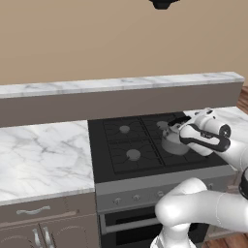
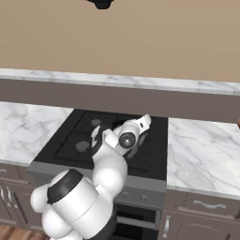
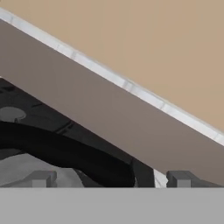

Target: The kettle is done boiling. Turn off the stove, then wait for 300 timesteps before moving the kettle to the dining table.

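The grey kettle (image 1: 172, 144) sits on the front right burner of the black stove (image 1: 126, 145). My gripper (image 1: 178, 122) hovers just over the kettle's top, pointing toward the back wall, and is open. In the hand view the kettle's black arched handle (image 3: 65, 151) runs across between my wide-apart fingertips (image 3: 41, 178), with the grey body (image 3: 17, 168) below it; nothing is clamped. From the right base view the gripper (image 2: 144, 122) reaches over the stove (image 2: 79, 136) and my arm covers the kettle. The dining table is out of view.
A raised marble ledge (image 1: 121, 85) on a taupe wall runs behind the cooktop. Marble counters flank it on the left (image 1: 43, 155) and right (image 2: 201, 154). Small knobs (image 1: 116, 200) line the grey front panel. Drawers and an oven door lie below.
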